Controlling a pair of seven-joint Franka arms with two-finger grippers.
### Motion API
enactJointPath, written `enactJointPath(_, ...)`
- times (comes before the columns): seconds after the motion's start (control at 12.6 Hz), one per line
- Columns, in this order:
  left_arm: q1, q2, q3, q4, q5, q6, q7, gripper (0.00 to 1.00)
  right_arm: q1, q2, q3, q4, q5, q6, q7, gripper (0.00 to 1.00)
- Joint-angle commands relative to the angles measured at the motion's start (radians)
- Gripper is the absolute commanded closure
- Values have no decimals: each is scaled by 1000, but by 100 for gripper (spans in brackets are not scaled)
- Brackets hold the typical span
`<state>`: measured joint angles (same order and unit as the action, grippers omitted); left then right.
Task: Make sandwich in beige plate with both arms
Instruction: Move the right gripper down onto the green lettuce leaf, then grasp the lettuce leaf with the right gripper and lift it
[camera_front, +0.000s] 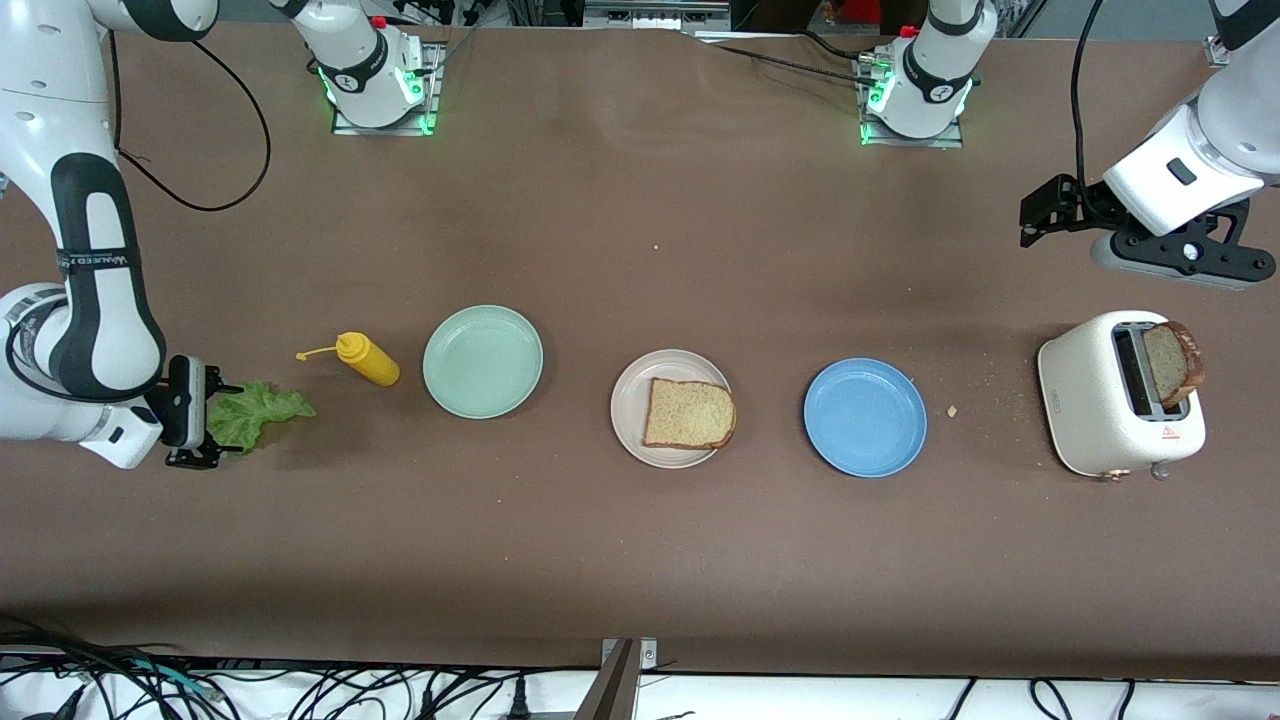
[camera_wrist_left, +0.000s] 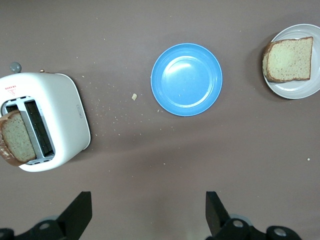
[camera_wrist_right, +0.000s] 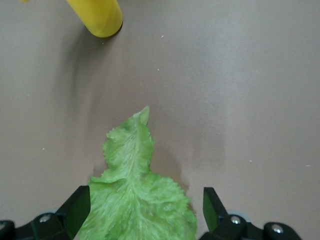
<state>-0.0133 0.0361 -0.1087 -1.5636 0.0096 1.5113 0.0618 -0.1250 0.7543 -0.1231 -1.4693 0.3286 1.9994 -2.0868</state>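
The beige plate (camera_front: 627, 398) sits mid-table with one slice of bread (camera_front: 690, 413) lying on it. A second slice (camera_front: 1172, 362) stands up out of the white toaster (camera_front: 1095, 400) at the left arm's end. A green lettuce leaf (camera_front: 255, 410) lies on the table at the right arm's end. My right gripper (camera_front: 218, 425) is low over the leaf, open, one finger on each side of the leaf's (camera_wrist_right: 135, 200) wide end. My left gripper (camera_front: 1032, 215) hangs open and holds nothing, over bare table beside the toaster (camera_wrist_left: 55, 115).
A yellow mustard bottle (camera_front: 368, 359) lies beside the lettuce. A mint-green plate (camera_front: 483, 361) and a blue plate (camera_front: 865, 417) flank the beige plate. Crumbs are scattered between the blue plate (camera_wrist_left: 186, 79) and the toaster. Cables run along the table edge nearest the camera.
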Motion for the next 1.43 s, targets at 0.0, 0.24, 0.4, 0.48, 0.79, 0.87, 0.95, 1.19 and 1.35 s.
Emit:
enactJointPath(0.0,12,1,-3,23,-25,-20,10,0,-5,33,-3,0,12,35,-26,0)
enactJointPath(0.24,12,1,-3,23,-25,-20,10,0,-8,46,-9,6,12,41,-26,0)
enactJointPath(0.4,12,2,-3,23,-25,-20,10,0,-10,74,-10,30,17,41,-29,0)
enactJointPath(0.48,12,1,-3,23,-25,-20,10,0,-10,74,-10,32,17,41,-29,1)
enactJointPath(0.79,12,2,-3,25,-25,-20,10,0,-8,74,-10,27,35,39,-27,63)
enactJointPath(0.87,12,2,-3,25,-25,-20,10,0,-8,72,-12,27,47,36,-29,81)
enactJointPath(0.95,13,2,-3,25,-25,-20,10,0,-7,71,-18,27,55,32,-27,97)
enactJointPath(1.19,13,2,-3,25,-25,-20,10,0,-5,54,-21,26,55,22,-29,100)
enactJointPath(1.35,13,2,-3,25,-25,-20,10,0,-4,25,-21,24,55,-10,-15,100)
